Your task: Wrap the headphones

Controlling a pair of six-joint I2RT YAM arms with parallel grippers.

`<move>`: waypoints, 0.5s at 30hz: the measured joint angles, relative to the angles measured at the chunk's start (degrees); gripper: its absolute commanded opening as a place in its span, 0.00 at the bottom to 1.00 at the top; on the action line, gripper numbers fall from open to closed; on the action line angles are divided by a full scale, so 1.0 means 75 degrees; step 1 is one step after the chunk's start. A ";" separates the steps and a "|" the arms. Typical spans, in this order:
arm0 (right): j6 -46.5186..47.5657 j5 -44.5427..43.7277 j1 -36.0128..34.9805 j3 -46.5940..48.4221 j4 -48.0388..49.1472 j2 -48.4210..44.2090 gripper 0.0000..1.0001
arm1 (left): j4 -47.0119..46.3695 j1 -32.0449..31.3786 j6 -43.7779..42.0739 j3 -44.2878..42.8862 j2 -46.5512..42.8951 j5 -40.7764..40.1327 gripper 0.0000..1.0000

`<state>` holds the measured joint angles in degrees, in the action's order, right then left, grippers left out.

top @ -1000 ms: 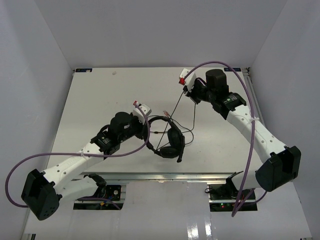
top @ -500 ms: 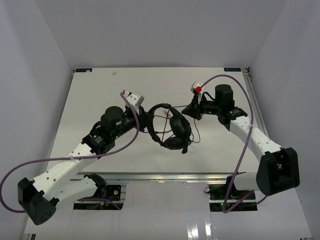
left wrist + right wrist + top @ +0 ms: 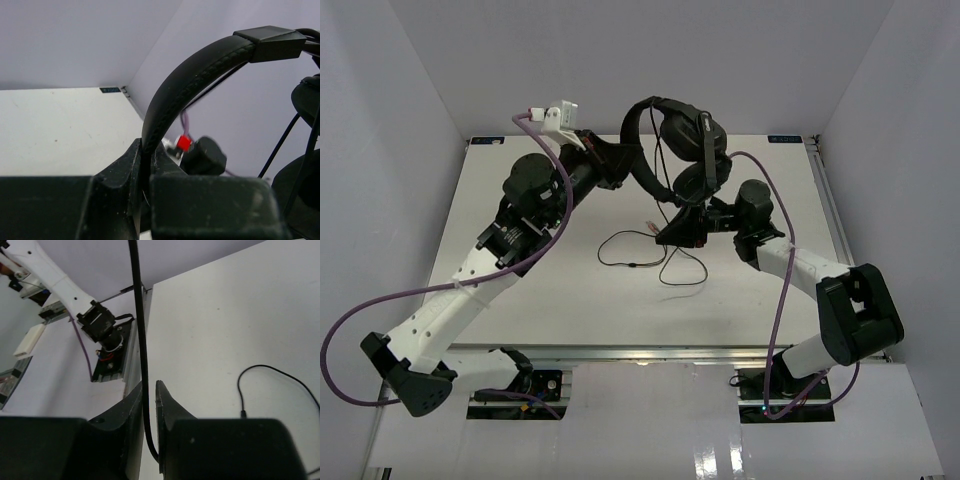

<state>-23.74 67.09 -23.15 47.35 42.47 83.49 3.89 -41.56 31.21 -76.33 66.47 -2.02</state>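
The black headphones hang high over the back of the table. My left gripper is shut on their headband. In the left wrist view the padded headband rises out of the closed left gripper, with an earcup at the right edge. The thin black cable drops from the earcups and loops loosely on the table. My right gripper sits low under the earcups. In the right wrist view the cable runs between the jaws of the right gripper, against the left finger with a sliver of gap to the right one.
The white table is boxed in by pale walls at the back and both sides. An aluminium rail with the arm bases runs along the near edge. Purple arm cables arc beside both arms.
My left arm lifted the headphones off the table, up and toward the back. My right gripper came from the back right to the table's middle, and its jaws eased slightly around the cable.
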 measured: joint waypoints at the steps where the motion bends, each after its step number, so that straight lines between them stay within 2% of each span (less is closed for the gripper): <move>1: -0.0279 0.0026 -0.0137 -0.0066 0.0314 0.0064 0.18 | -0.0046 -0.0001 0.0101 -0.0176 0.0124 -0.0098 0.00; 8: -0.1015 0.0038 -0.0990 -0.0595 0.1330 0.0053 0.14 | -0.0396 -0.0026 0.0266 -0.0773 0.0630 -0.1065 0.00; 12: -0.0917 -0.0038 -0.1342 -0.0685 0.1272 -0.0063 0.09 | -0.0268 -0.0026 0.0110 -0.1486 0.0962 -0.1800 0.00; 15: -0.0679 -0.0174 -0.1485 -0.0928 0.1074 -0.0388 0.08 | -0.0203 -0.0034 -0.0182 -0.1876 0.1097 -0.2791 0.00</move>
<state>-28.83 65.78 -34.29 40.39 50.53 80.58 2.37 -41.81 29.84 -90.40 74.70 -22.95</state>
